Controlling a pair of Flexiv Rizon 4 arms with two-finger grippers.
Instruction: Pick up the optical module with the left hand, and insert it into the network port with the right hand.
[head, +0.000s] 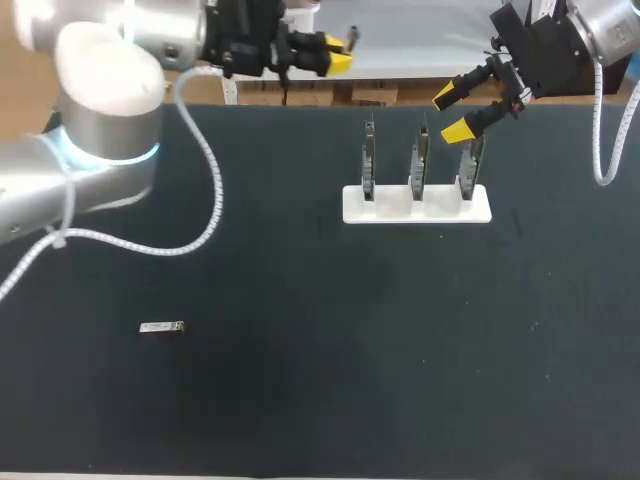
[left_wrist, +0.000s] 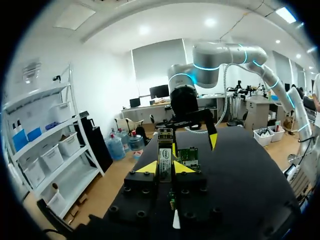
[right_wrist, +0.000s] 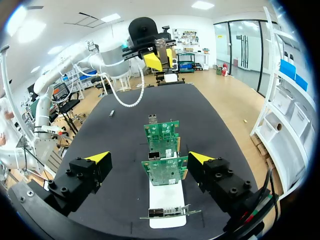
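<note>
Upper centre, the left gripper clamps the slim silver optical module; next, likely handover to the spread-fingered right gripper.

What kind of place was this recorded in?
Most likely a robotics lab bench for electronics assembly: a black table carries a white stand holding three upright circuit boards, a small optical module lies loose, and the left arm and right arm flank it.

Silver arm, cyan ring, yellow-tipped end effector
</note>
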